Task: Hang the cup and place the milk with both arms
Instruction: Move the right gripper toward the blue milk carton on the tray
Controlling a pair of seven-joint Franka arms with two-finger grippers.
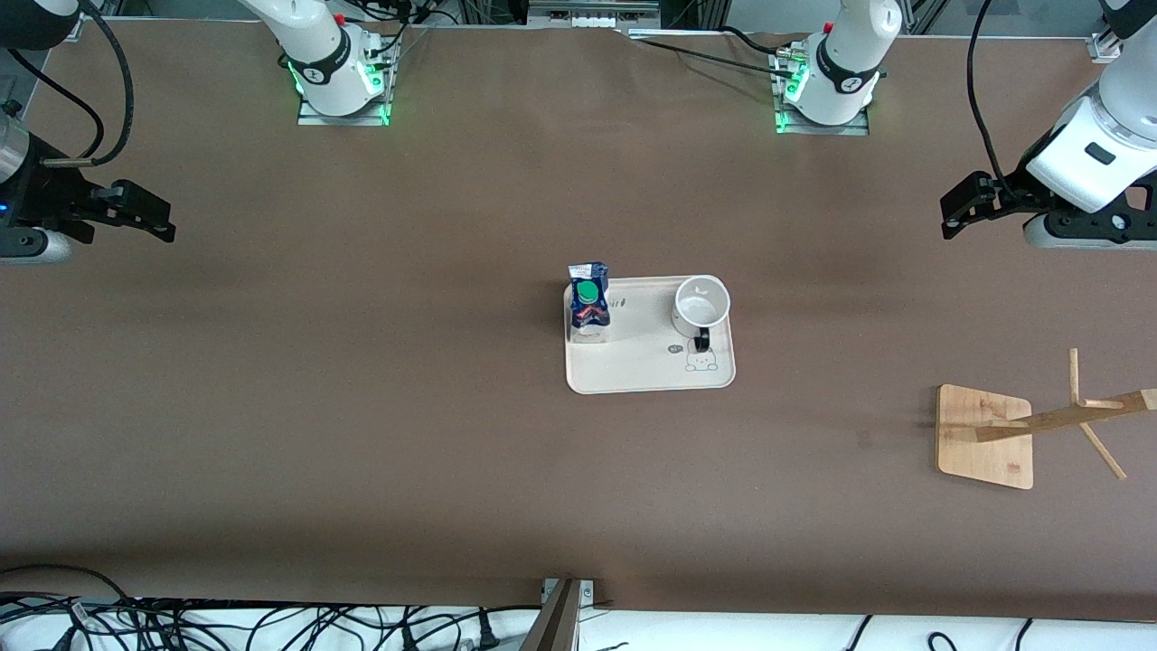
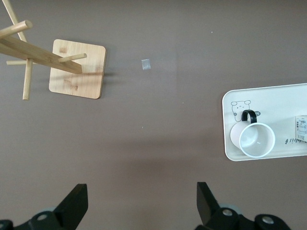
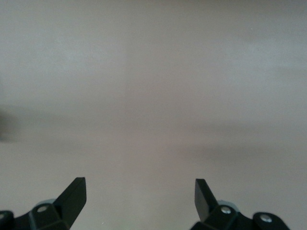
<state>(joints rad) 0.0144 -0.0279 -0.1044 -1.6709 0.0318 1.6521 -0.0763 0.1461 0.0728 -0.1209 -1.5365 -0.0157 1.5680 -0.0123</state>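
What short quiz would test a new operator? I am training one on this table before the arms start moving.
1. True or false: the small white mug with a black loop handle already hangs on the wooden peg rack with a square base.
2. What stands on the cream rectangular tray beside the mug? A) the dark-blue and white gable-top milk carton with a green cap B) a glass bottle C) a red bowl
3. Fill in: the left gripper and the right gripper, both up over bare brown table, are ____.

Key: 1 false, the mug stands on the tray; 2 A; 3 open and empty.
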